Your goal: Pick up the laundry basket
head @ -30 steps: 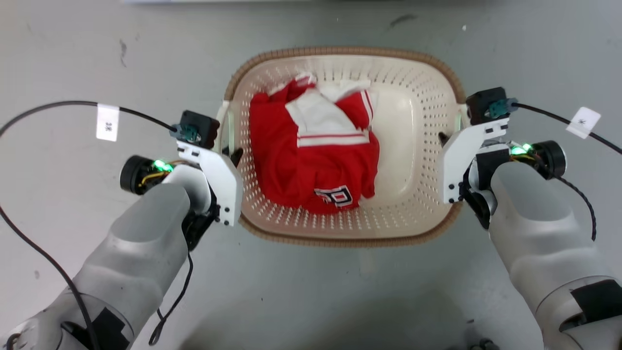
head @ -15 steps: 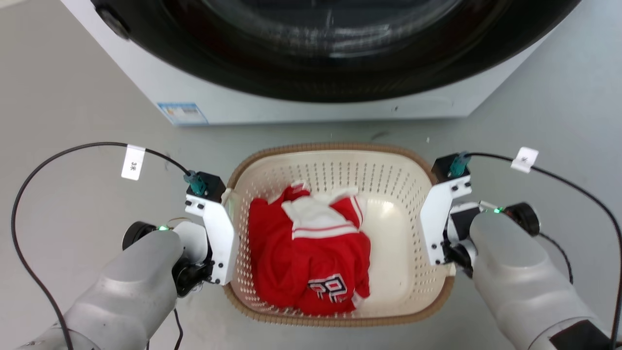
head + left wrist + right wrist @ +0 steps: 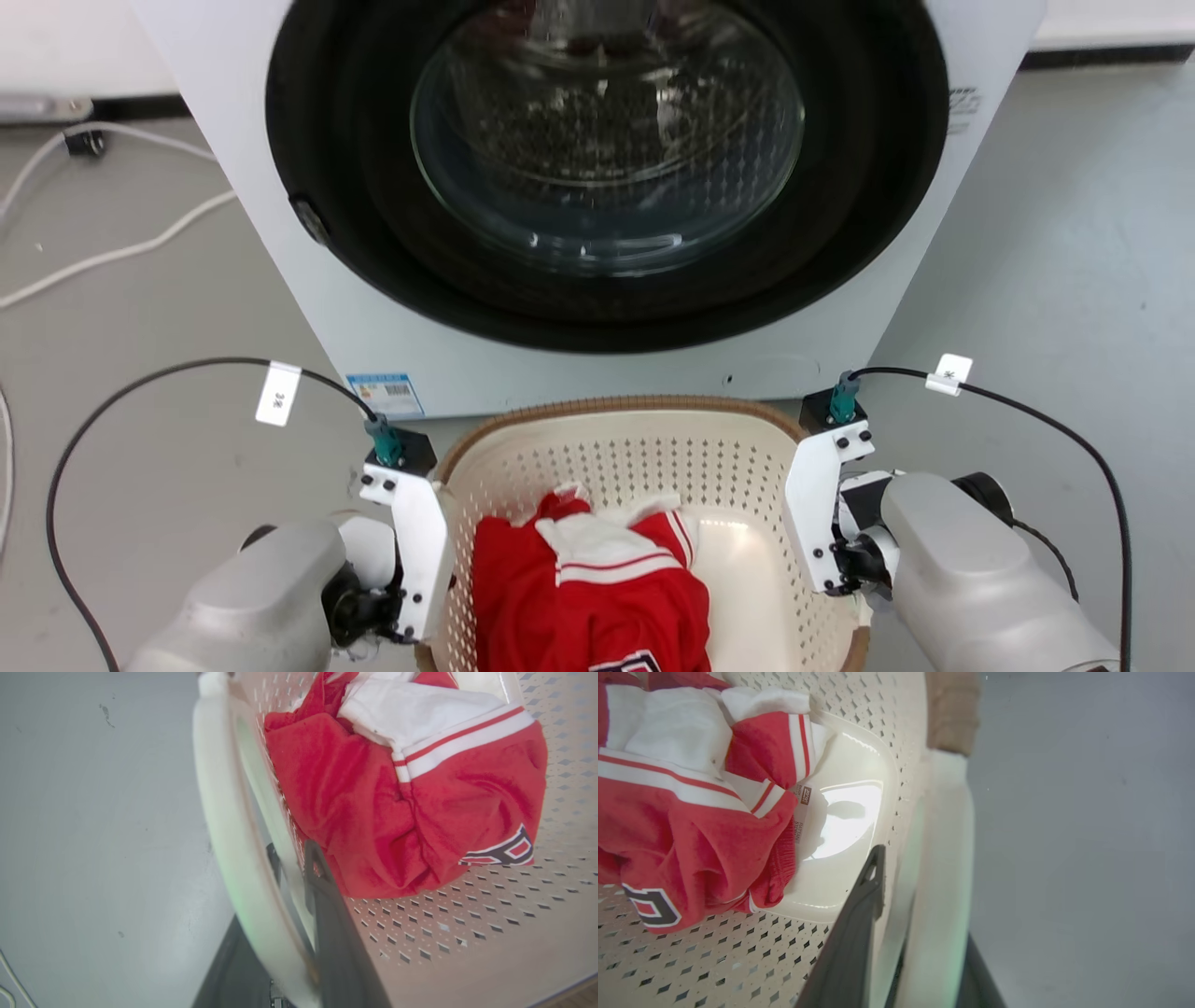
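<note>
The laundry basket (image 3: pixel 616 431) sits at the bottom centre of the head view, just in front of the front-loading washing machine (image 3: pixel 607 140), with a red and white jersey (image 3: pixel 588 597) heaped inside. The left gripper (image 3: pixel 292 868) and right gripper (image 3: pixel 920 896) each have their jaws clamped across a white side handle (image 3: pixel 219 812), one finger inside the perforated wall and one outside (whether the base is off the floor I cannot tell). Raise both arms level and at one rate, squeezing firmly so neither handle slips.
</note>
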Controlling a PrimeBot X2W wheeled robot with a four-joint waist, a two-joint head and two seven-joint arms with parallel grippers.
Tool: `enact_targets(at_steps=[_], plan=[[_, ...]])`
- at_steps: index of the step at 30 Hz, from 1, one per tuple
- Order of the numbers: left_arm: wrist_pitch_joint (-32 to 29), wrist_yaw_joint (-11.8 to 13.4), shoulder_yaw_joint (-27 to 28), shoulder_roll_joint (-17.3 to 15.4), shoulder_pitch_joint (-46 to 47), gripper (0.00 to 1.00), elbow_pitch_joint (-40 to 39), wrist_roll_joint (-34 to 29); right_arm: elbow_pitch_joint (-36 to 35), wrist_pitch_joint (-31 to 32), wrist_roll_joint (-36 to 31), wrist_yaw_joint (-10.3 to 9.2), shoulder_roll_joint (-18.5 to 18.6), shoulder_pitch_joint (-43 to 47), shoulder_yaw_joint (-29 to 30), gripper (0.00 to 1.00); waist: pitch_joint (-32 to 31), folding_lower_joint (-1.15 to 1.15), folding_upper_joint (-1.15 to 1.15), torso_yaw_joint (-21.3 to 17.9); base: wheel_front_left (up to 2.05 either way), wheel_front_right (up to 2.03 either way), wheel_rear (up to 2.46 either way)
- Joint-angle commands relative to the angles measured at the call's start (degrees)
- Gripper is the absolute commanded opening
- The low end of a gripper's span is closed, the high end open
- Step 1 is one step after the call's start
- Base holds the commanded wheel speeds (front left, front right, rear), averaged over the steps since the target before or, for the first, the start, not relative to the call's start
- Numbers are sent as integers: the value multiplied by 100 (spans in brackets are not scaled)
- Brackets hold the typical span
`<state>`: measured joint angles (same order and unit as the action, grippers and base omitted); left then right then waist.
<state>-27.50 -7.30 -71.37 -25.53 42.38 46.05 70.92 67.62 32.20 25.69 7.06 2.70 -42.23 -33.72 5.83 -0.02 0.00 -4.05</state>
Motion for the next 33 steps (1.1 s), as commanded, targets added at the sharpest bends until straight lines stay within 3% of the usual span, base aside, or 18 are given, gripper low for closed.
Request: enact_targets(at_steps=[1,11,33], plan=[[-98,-32,-68,-58,-124,0,-39,-19,-13,30,-22,78,33,39,-108,0,-273,2,0,-15,0,0,0],[-418,-50,-155,16,-494,0,-207,109,91,278,229,78,24,105,-427,0,-634,2,0,45,0,0,0],[-483,-53,-184,-22,-382,0,-314,198,112,152,704,78,5,25,-824,0,-656,2,0,30,0,0,0]])
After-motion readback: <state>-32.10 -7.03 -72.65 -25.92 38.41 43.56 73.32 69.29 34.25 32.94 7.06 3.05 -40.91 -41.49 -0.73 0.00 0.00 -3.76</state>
